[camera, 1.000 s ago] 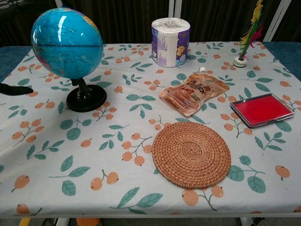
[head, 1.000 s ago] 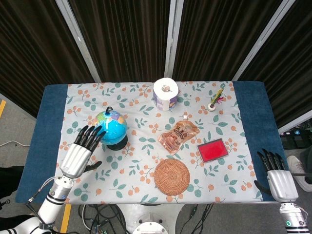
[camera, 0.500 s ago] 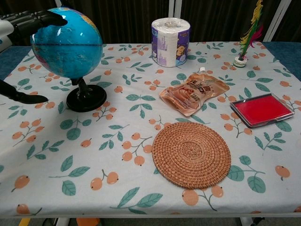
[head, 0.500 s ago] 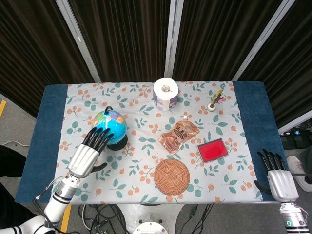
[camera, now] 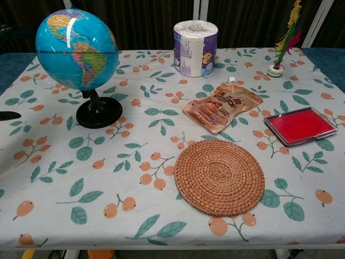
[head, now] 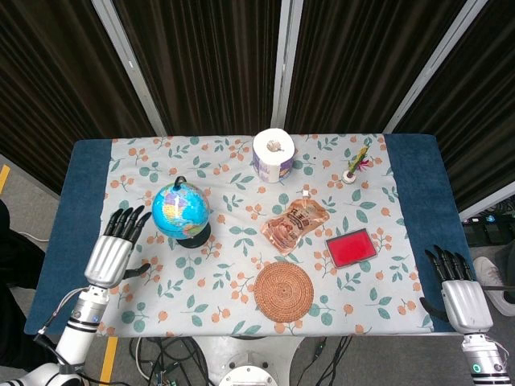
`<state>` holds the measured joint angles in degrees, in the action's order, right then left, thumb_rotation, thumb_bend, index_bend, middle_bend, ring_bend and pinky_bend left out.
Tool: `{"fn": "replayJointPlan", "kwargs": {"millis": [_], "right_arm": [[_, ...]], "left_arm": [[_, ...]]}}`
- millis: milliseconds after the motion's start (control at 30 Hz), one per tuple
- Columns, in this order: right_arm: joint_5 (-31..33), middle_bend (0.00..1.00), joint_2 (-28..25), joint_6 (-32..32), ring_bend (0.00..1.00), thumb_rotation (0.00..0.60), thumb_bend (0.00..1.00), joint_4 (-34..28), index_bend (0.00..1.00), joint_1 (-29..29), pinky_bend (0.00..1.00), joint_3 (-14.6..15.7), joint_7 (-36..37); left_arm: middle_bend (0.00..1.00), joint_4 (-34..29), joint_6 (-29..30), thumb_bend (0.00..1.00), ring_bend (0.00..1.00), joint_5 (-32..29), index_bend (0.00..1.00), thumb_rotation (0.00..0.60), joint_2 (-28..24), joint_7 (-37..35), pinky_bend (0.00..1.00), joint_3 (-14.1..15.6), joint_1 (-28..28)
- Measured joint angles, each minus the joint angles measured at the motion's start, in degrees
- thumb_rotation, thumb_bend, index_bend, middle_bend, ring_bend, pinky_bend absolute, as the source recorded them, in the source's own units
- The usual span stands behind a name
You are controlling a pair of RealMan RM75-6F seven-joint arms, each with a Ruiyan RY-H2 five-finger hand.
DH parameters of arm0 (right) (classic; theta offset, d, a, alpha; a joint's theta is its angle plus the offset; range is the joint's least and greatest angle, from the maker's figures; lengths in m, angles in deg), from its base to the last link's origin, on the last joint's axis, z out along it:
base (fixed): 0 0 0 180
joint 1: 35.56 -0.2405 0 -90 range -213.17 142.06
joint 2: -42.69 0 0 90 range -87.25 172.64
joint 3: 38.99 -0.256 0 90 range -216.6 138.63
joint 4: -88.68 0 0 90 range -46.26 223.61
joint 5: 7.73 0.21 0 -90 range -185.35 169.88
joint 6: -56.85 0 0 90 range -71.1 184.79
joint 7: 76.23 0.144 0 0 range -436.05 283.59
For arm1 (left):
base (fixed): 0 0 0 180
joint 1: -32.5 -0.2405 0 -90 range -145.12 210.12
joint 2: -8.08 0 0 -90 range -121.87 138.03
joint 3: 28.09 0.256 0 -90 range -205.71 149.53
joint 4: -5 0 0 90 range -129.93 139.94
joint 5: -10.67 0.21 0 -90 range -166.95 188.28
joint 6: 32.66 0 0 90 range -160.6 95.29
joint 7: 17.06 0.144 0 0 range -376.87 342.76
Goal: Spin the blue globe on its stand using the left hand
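The blue globe [head: 181, 210] stands upright on its black stand [camera: 98, 113] at the left of the table; in the chest view the globe [camera: 76, 51] shows a yellow and orange landmass facing front. My left hand [head: 114, 244] hovers to the globe's left with fingers apart, clear of it and holding nothing. Only a dark fingertip [camera: 9, 115] of it shows at the chest view's left edge. My right hand [head: 457, 289] stays at the table's near right corner, fingers spread and empty.
A toilet paper roll [head: 273, 155] stands at the back centre. An orange pouch [head: 294, 223], a round woven mat [head: 283, 291] and a red pad [head: 352, 247] lie mid-table. A feather in a small holder [head: 354, 167] stands at the back right.
My left hand has pulled back left, off the globe it was touching half a second ago. The globe has turned: a landmass now faces front where plain blue showed.
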<state>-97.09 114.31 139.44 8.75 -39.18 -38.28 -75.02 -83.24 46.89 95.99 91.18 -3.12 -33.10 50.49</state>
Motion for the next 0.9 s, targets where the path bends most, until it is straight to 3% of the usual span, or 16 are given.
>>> {"fn": "replayJointPlan", "kwargs": {"millis": [267,700,900], "right_arm": [[-0.1,0.0,0.0,0.0,0.0,0.6,0.14,-0.3,0.0,0.0,0.0,0.0,-0.4],[0.1,0.0,0.3,-0.4,0.0,0.6,0.14,0.3,0.0,-0.1,0.0,0.1,0.1],[0.2,0.0,0.5,-0.6,0.0,0.6,0.14,0.9,0.0,0.0,0.0,0.2,0.7]], "left_arm": [[0.0,2.5,1.2,0.0,0.0,-2.4,0.03,0.6,-0.6,-3.0,0.0,-1.0,-1.7],[0.0,-1.7,3.7,0.0,0.0,10.6,0.03,0.6,0.5,-0.2,0.0,0.3,2.1],[0.0,-3.8,1.2,0.0,0.0,12.1,0.03,0.6,1.5,2.9,0.0,0.5,4.3]]}}
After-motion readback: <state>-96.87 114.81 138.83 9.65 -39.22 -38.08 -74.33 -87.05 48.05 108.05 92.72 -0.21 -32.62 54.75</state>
